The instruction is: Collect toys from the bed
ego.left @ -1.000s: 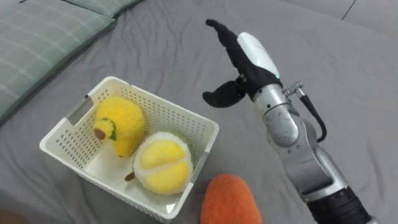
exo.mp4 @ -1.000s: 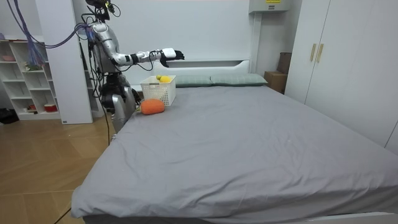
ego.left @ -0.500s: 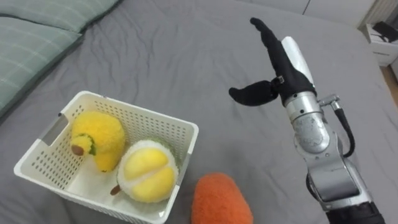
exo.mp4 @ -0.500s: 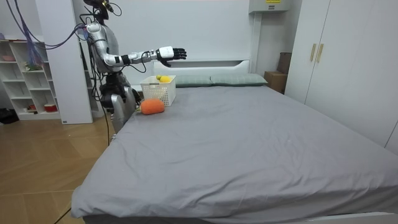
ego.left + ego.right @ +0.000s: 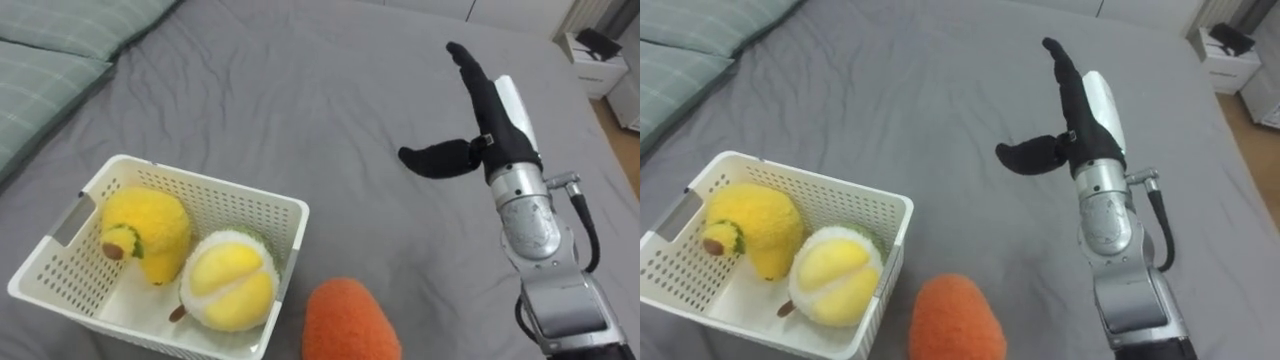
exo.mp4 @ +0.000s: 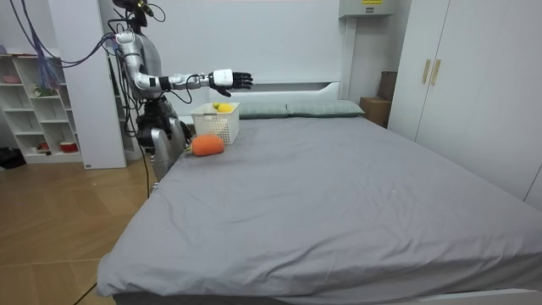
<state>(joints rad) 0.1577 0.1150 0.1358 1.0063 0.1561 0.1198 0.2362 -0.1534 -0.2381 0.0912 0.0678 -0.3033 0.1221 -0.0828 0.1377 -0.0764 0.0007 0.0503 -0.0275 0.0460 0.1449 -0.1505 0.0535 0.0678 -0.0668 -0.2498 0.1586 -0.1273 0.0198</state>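
Bed (image 5: 330, 110): orange toy (image 5: 350, 322) apart from right hand (image 5: 493, 122)

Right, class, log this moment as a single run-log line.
right hand: open, empty, raised over bed | basket: holds yellow toy and yellow-white toy | orange toy: on bed beside basket, not yet collected

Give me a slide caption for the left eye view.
Open right hand hovers over bed; two yellow toys in basket, orange toy beside it.
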